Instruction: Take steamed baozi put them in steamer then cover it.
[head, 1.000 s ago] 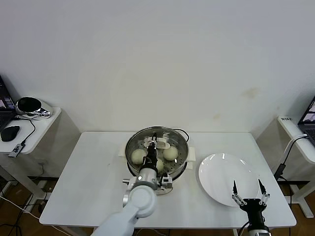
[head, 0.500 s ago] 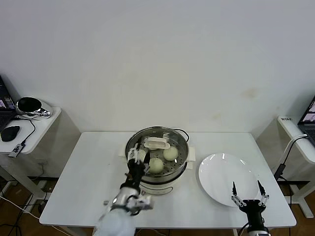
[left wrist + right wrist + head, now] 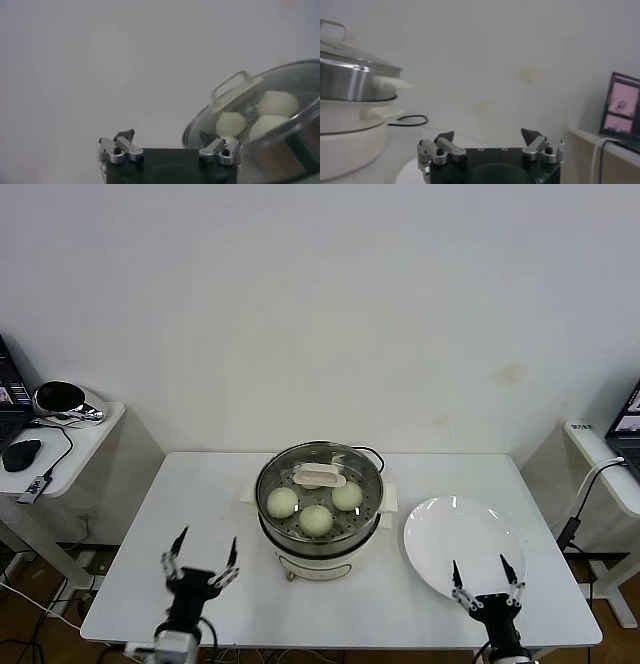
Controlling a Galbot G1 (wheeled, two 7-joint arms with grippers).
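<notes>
Withdrawn from over the steamer (image 3: 318,519) since a second ago, the left end effector (image 3: 200,562) is held wide and empty near the bench (image 3: 200,494) front edge. The cover (image 3: 320,480) is seated on the steamer, three baozi (image 3: 316,520) seen beneath; the steamer lies forward and rightward of it, nearer than to the right end effector (image 3: 486,582), wide by the plate (image 3: 460,529).

A bare-walled lab: a white table (image 3: 200,484), side desks with a laptop (image 3: 628,419), a mouse (image 3: 20,453) and trailing cables.
</notes>
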